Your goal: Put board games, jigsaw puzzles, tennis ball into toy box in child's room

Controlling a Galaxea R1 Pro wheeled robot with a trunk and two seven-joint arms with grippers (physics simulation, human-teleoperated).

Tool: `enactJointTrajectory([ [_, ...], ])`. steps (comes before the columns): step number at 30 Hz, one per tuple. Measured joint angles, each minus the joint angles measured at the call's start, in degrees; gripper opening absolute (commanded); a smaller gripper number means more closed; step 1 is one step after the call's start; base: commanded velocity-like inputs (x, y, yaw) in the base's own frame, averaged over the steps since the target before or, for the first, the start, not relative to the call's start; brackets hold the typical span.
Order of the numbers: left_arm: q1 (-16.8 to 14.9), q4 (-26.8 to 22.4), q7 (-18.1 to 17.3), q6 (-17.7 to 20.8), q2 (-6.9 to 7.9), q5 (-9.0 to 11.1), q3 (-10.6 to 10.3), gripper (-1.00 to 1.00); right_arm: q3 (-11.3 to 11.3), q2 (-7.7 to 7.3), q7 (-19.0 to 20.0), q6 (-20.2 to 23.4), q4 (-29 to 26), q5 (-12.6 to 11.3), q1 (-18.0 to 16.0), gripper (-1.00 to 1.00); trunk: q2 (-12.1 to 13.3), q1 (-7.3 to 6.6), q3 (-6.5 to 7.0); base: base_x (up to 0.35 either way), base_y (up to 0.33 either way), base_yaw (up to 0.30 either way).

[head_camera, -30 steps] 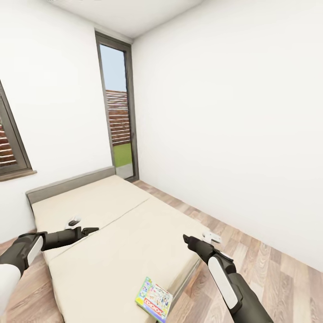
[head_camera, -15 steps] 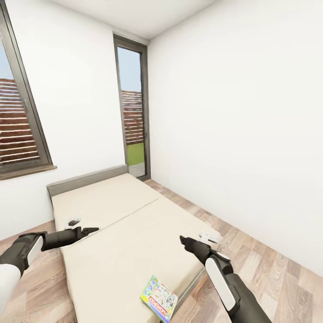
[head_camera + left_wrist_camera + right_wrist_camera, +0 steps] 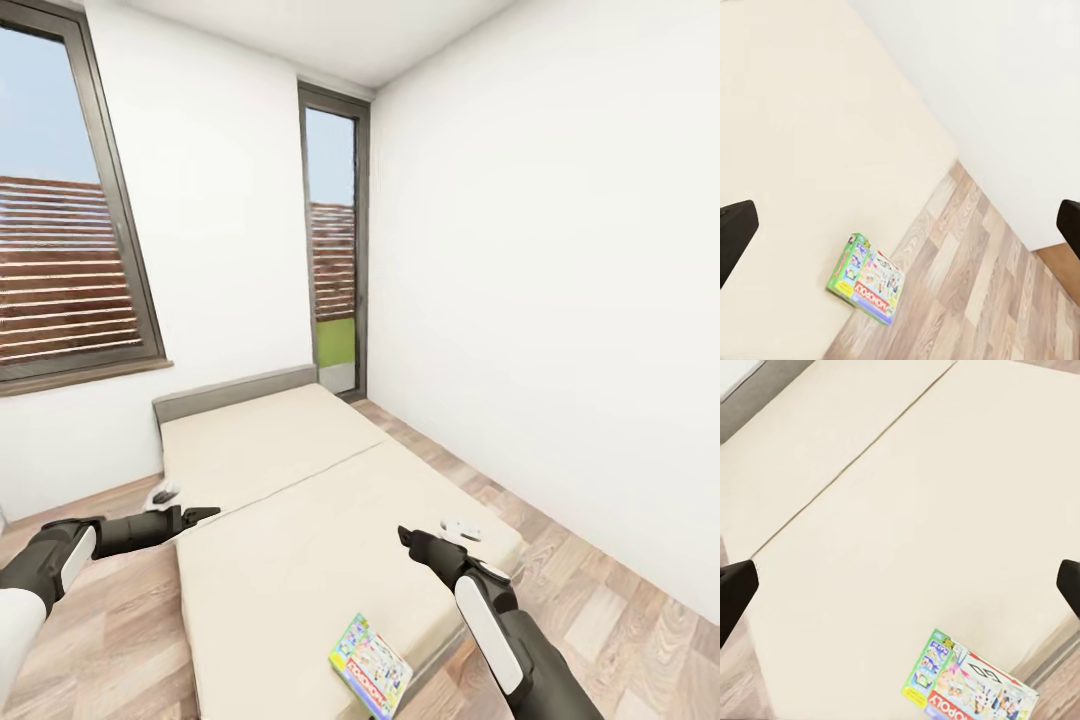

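A: Where is the board game?

B: One Monopoly box (image 3: 371, 666) is seen flat at the bed's (image 3: 300, 520) near corner, partly over the edge. Both jaws are spread wide and nothing is held: left gripper (image 3: 185, 505), right gripper (image 3: 432, 533).

A: What might be spoiled?

B: The box could be nudged off onto the wood floor (image 3: 600, 610) if that overhanging corner were pushed rather than pinched.
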Motion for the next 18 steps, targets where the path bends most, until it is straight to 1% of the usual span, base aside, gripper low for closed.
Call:
enactJointTrajectory([
  [4,0.0,0.0,0.0,0.0,0.0,0.0,0.0,1.0,0.0,0.0,0.0,0.0,0.0,0.0,0.0,1.0,0.0,0.0,0.0,0.0,-0.121,0.259],
  [13,0.0,0.0,0.0,0.0,-0.01,0.0,0.0,1.0,0.0,-0.01,0.0,0.0,0.0,0.0,0.0,1.0,0.0,0.0,0.0,0.0,-0.049,0.259],
  [18,0.0,0.0,0.0,0.0,0.0,0.0,0.0,1.0,0.0,0.0,0.0,0.0,0.0,0.0,0.0,1.0,0.0,0.0,0.0,0.0,-0.164,0.259],
])
